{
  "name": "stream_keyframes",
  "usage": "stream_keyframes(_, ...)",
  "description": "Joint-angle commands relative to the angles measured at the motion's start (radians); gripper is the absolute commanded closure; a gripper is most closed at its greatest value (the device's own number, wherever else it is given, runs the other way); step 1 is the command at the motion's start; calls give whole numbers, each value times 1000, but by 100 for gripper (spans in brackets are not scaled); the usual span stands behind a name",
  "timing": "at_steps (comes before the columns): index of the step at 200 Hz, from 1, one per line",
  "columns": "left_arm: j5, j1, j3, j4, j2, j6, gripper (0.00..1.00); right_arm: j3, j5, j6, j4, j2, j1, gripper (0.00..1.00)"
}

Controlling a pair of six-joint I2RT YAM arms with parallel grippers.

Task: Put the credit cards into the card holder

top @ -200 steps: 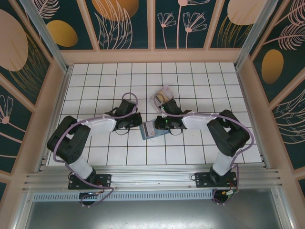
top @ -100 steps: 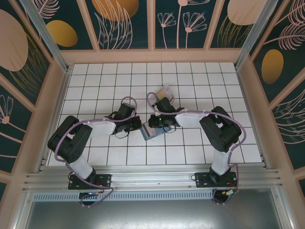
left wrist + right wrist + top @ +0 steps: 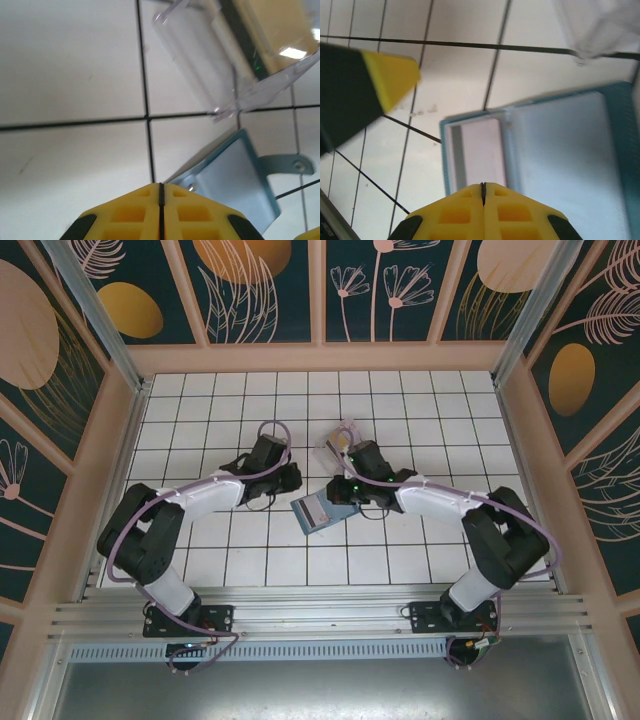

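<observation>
Clear plastic, the card holder (image 3: 220, 65) lay at 1 o'clock from the left gripper (image 3: 161, 192), a yellow-gold card (image 3: 272, 25) showing through it. The right jaws were pressed together, the left slightly open, both empty; the teal wallet (image 3: 560, 150) lay at 1 o'clock from the right gripper (image 3: 482, 190).

**Open Wallet on the Tiles**

A teal folding wallet (image 3: 312, 510) lies open (grey-blue inside up) near the middle of the white tiled floor (image 3: 200, 405). Teal wall panels (image 3: 265, 290) with gold ovals and pale leaves stand along the far side.
</observation>
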Motion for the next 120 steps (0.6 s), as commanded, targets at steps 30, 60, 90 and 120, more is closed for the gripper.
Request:
stream_keyframes(30, 24, 0, 109, -53, 144, 64, 89, -170, 6, 48, -40, -124, -56, 93)
stream_keyframes(60, 54, -1, 113, -42, 179, 71, 89, -234, 6, 65, -26, -146, -64, 93)
stream_keyframes(90, 118, -1, 90, -3, 198, 63, 86, -263, 35, 72, 1, -128, -77, 93)
stream_keyframes(120, 155, 0, 35, 41, 174, 54, 83, -262, 63, 76, 25, -85, -90, 90)
